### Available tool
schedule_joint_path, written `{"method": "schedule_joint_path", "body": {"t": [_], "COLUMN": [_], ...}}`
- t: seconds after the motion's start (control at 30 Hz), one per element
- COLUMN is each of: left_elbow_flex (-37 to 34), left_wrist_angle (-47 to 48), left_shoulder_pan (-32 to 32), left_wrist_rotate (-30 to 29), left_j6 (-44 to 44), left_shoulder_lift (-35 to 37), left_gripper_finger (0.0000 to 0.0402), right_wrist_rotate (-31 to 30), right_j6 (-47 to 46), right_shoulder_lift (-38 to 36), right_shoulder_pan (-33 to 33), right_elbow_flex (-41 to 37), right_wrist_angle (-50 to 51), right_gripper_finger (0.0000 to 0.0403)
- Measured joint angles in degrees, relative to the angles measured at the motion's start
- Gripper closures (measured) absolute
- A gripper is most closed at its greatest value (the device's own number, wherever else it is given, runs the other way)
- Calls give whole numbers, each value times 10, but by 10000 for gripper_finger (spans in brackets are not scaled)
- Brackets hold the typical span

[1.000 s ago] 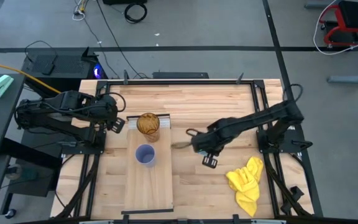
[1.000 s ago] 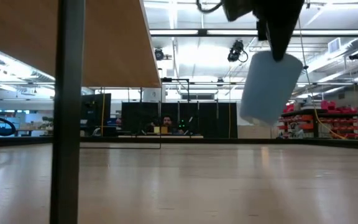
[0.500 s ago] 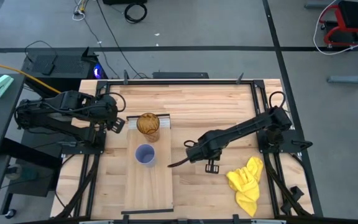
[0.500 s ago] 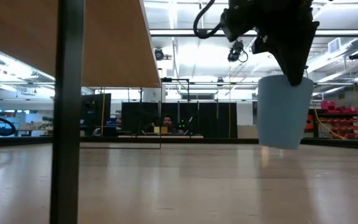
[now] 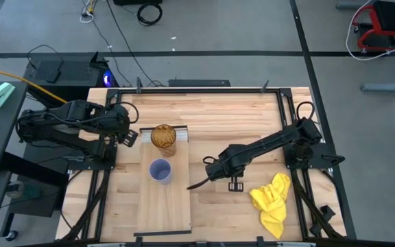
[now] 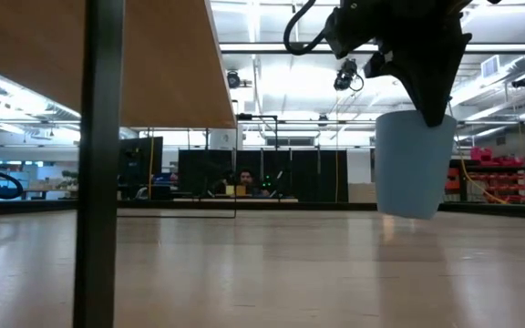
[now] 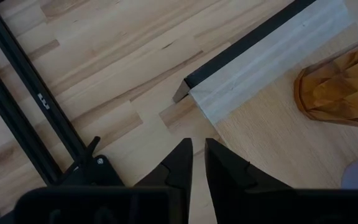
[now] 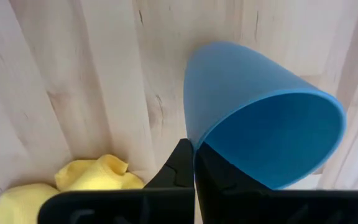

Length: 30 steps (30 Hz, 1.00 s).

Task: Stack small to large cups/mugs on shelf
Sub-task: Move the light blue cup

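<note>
The pale wooden shelf [image 5: 164,199] runs from far to near at centre left, with a white strip [image 5: 182,134] at its far end. The amber tumbler [image 5: 163,137] stands on its far end and the lavender cup [image 5: 160,170] just nearer. My right gripper [image 5: 214,170] is to the right of the shelf, shut on the blue cup [image 8: 260,130], which the gripper hides in the high view. My left gripper [image 5: 132,137] is slightly open and empty, left of the tumbler. My right gripper holds the blue cup by its rim [image 8: 196,144], one finger inside the cup and one outside. The fingers come from above, pointing down. The cup [image 6: 415,164] hangs upright below them, mouth up, clear of the table.
A yellow cloth [image 5: 271,202] lies crumpled on the table near the right front, to the right of my right gripper. In the low view the shelf's underside [image 6: 153,64] shows raised on a dark post [image 6: 100,182]. Dark frame rails run along the table's sides.
My right gripper has gone slightly toward the table's near edge and a little down. The blue cup, tilted a second ago, now hangs upright. In the last half second it has barely moved.
</note>
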<state>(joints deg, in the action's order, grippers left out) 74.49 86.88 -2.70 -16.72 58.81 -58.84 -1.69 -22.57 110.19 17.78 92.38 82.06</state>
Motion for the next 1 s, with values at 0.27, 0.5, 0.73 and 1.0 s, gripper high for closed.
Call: {"method": "schedule_joint_path", "body": {"t": [0.27,0.5,0.73,1.0], "left_elbow_flex": [0,0,0,0], "left_wrist_angle": [0,-1,-61,-184], "left_shoulder_pan": [10,97,226,400], "left_wrist_rotate": [-36,-30,14,141], "left_j6": [-1,-43,-146,-267], "left_shoulder_lift": [0,0,0,-5], "left_gripper_finger": [352,351,351,355], "right_wrist_rotate": [-4,-8,-21,-45], "right_j6": [8,18,76,125], "right_shoulder_lift": [0,-31,-45,-32], "right_shoulder_pan": [-13,-74,-180,-344], "right_elbow_flex": [0,11,99,194], "right_wrist_angle": [0,12,21,41], "right_gripper_finger": [403,402,402,402]}}
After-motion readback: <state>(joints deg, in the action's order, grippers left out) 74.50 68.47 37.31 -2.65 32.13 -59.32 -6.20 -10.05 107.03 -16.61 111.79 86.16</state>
